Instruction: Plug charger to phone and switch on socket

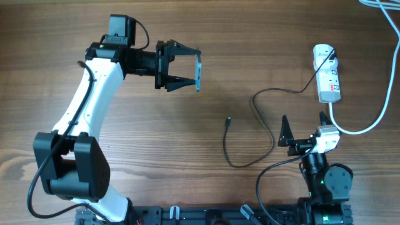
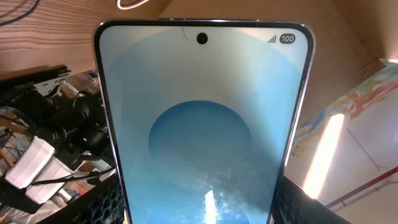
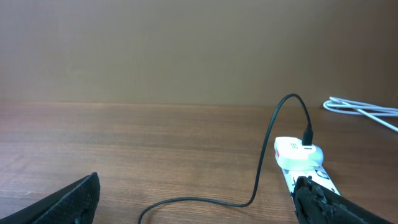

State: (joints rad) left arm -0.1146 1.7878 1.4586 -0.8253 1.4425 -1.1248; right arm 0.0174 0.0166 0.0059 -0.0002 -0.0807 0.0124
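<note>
My left gripper [image 1: 195, 65] is shut on the phone [image 1: 197, 70], holding it up on edge above the table's left half. In the left wrist view the phone's cyan screen [image 2: 202, 124] fills the middle of the frame, with black fingers [image 2: 102, 202] against both of its long sides. The charger, a thin black cable [image 1: 267, 128], runs from a plug in the white socket [image 1: 327, 78] and loops across the table to its loose tip [image 1: 229, 120]. My right gripper [image 1: 304, 128] stands open near the front right, short of the socket. The right wrist view shows the cable [image 3: 261, 177] and the socket [image 3: 298, 154] ahead of it, nothing between the fingers.
A thick white cord [image 1: 375, 119] curves from the socket to the far right corner; it also shows as white cord [image 3: 360, 109] in the right wrist view. The right arm's base [image 1: 325, 181] and a rail [image 1: 206, 215] line the front edge.
</note>
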